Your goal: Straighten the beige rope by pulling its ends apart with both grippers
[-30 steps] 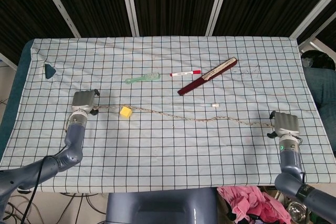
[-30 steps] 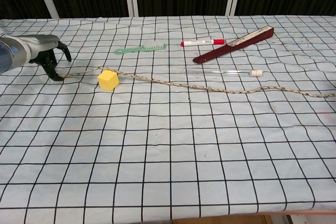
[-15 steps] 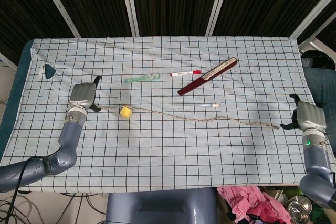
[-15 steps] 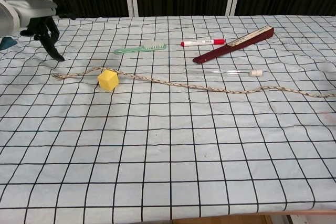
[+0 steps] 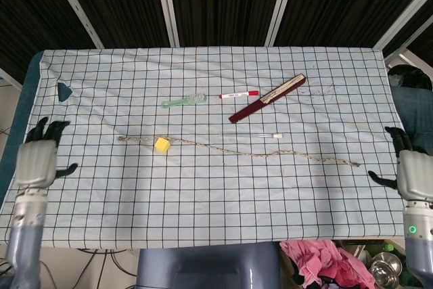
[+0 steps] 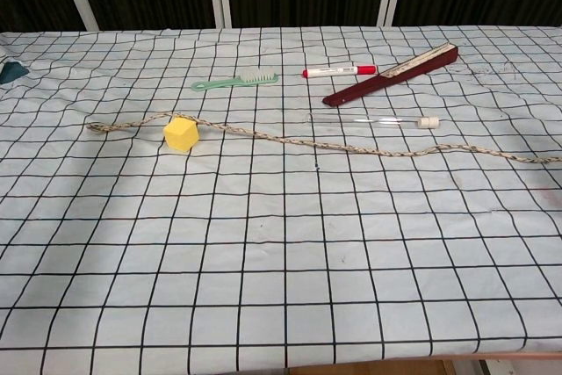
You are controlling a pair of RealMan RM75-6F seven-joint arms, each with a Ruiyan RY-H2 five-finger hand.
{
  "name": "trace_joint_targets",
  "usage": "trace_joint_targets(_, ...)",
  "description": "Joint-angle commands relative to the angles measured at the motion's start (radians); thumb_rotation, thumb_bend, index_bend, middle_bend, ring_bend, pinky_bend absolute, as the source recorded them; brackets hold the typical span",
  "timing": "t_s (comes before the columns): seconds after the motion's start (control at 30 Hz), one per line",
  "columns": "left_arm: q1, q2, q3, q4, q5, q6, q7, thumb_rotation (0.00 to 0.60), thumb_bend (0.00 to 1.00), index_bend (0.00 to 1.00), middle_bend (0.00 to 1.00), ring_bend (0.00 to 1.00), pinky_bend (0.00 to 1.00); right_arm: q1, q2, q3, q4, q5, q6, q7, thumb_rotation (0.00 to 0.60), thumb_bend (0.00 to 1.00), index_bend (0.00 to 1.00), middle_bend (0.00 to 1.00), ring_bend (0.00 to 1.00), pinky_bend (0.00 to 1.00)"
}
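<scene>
The beige rope (image 5: 237, 149) (image 6: 351, 148) lies stretched across the checked tablecloth, nearly straight with slight waves, its left end at the left-centre and its right end near the right edge. My left hand (image 5: 37, 160) hovers at the table's left edge, fingers spread, holding nothing, well clear of the rope's left end. My right hand (image 5: 408, 170) is off the table's right edge, fingers spread and empty, a short way beyond the rope's right end. Neither hand shows in the chest view.
A yellow cube (image 5: 162, 144) (image 6: 180, 133) sits against the rope near its left end. Behind the rope lie a green brush (image 5: 185, 101), a red marker (image 5: 238, 94), a dark red folded fan (image 5: 266, 98) and a clear tube (image 5: 269, 136). A teal wedge (image 5: 64, 90) sits far left.
Both hands have let go of the rope ends, opened, and drawn back outward to the table's side edges. The rope stays laid out where it was.
</scene>
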Motion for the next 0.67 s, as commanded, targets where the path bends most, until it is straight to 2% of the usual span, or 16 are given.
trace_joint_targets(0.03,0.186,0.097,0.171,0.008,0.153,0.084,-0.210,0.600,0.07,0.18,0.10,0.00,0.04,-0.101,-0.043,-0.111,0.030,-0.203,0.117,0.090,0.600,0.07,0.15,0.13,0.31,0.31)
trace_joint_targets(0.13,0.243,0.103,0.209,0.052,0.216,0.091,-0.315,0.600,0.06,0.15,0.04,0.00,0.00,-0.119,-0.059,-0.136,0.062,-0.250,0.129,0.110,0.600,0.07,0.15,0.13,0.31,0.30)
trace_joint_targets(0.2,0.260,0.134,0.228,0.041,0.245,0.083,-0.325,0.600,0.06,0.13,0.02,0.00,0.00,-0.129,-0.067,-0.150,0.081,-0.267,0.123,0.128,0.600,0.07,0.15,0.13,0.31,0.30)
trace_joint_targets(0.37,0.308,0.106,0.196,0.102,0.348,0.179,-0.300,0.600,0.06,0.13,0.02,0.00,0.00,-0.131,-0.072,-0.155,0.086,-0.276,0.098,0.115,0.600,0.07,0.15,0.13,0.31,0.30)
trace_joint_targets(0.67,0.313,0.131,0.121,0.136,0.298,0.109,-0.389,0.600,0.06,0.13,0.02,0.00,0.00,-0.138,-0.074,-0.135,0.086,-0.267,0.088,0.113,0.600,0.07,0.15,0.13,0.31,0.30)
